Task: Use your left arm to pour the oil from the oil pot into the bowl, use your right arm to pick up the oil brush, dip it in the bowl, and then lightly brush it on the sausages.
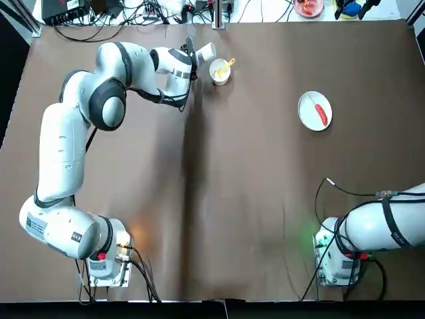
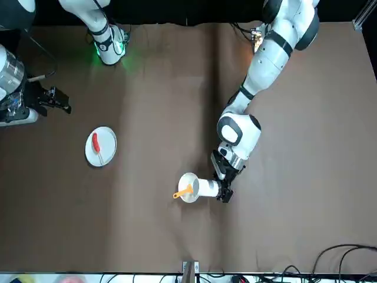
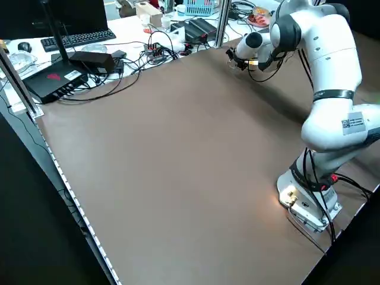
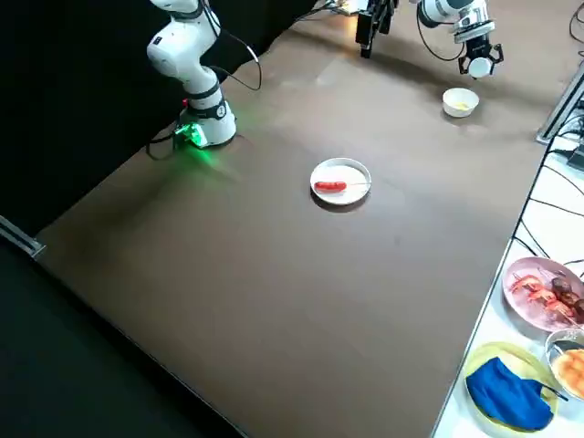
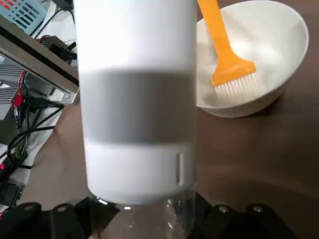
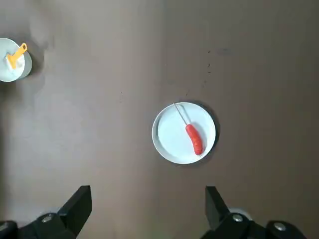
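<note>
The oil pot (image 5: pixel 137 119) is held by the left gripper (image 2: pixel 226 184), its two fingers pinched on the clear body below the white cap; the pot is tilted far over beside the bowl (image 1: pixel 220 72), with the cap end pointed toward it. The oil brush (image 5: pixel 227 50) is placed inside the bowl — bristles down, yellow handle leaned over the rim.

The relation on which the coming move seems to turn is between cap and bowl: in the top view the pot lies on the robot's left of the bowl, its long axis directed to the bowl's rim; the left arm is much the nearer one. It is judged that pouring is the step in hand, though no stream of oil can be made out; the cap should be kept over the opening, as otherwise oil may be spilled on the table.

The right gripper (image 6: pixel 148 211) is kept with fingers spread and nothing between them, on the robot's side of the plate (image 4: pixel 351 173); on this plate the sausage (image 6: pixel 194 139) is laid with its thin stick.
</note>
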{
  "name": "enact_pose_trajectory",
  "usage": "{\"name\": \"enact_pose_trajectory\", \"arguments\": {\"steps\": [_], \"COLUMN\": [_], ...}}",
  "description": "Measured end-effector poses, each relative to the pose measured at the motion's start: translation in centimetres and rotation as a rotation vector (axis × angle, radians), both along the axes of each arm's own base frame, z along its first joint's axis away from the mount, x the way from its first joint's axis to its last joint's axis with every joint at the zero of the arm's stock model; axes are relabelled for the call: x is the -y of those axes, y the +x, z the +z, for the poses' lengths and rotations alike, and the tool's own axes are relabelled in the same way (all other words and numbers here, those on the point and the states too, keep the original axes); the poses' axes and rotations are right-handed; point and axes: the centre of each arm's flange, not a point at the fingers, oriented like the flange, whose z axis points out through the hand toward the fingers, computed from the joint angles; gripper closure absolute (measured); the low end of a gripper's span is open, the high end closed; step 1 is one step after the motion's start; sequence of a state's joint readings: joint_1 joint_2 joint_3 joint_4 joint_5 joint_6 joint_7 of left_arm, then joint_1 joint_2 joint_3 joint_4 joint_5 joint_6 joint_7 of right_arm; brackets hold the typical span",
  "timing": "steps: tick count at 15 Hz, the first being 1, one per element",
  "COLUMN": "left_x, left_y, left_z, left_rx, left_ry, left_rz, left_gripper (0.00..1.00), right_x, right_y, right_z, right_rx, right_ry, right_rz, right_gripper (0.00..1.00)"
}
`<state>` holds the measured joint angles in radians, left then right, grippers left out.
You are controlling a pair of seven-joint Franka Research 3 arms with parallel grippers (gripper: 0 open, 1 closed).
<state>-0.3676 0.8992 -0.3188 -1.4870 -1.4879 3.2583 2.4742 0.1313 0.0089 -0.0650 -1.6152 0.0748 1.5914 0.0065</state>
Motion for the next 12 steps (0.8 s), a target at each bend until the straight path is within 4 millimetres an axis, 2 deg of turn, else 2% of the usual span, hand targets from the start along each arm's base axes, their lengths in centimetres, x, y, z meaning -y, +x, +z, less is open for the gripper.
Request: {"name": "enact_pose_trajectory", "arguments": {"steps": [12], "left_x": [0.22], "left_y": [-0.17], "left_z": [-0.36], "left_rx": [0.023], "left_ry": [0.054], "left_rz": [-0.017], "left_gripper": [0.44], "right_x": [0.07], "right_y": [0.21], "right_z": [-0.06], "right_rx": [0.009], "right_ry": [0.001], "right_rz": [-0.004], "right_gripper": [0.00]}}
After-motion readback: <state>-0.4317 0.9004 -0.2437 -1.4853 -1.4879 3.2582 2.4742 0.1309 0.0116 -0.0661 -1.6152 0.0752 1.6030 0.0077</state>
